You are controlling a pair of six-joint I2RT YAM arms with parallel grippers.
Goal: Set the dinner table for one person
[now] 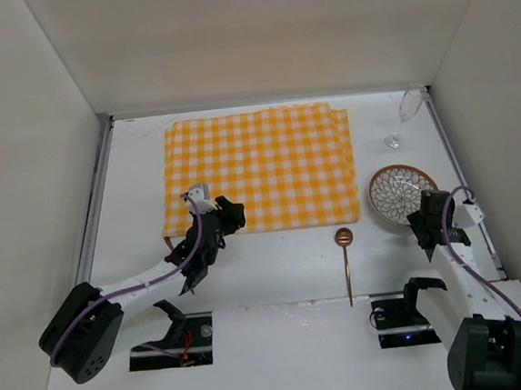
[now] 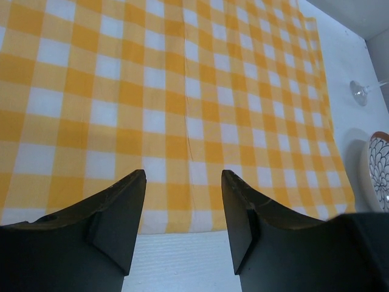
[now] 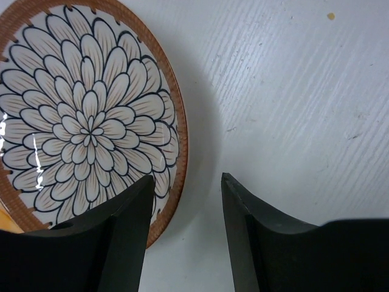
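Observation:
The dinner table is a white tabletop with white walls around it. A yellow-and-white checked cloth lies flat on its middle. My left gripper is open and empty over the cloth's near edge, fingers apart. A flower-patterned plate with a brown rim lies right of the cloth. My right gripper is open and empty at the plate's near right side; the rim runs beside its left finger. A copper spoon lies in front of the cloth.
A clear stemmed glass is at the back right corner; its foot shows in the left wrist view. The plate's edge shows in the left wrist view. Both arm bases sit at the near edge.

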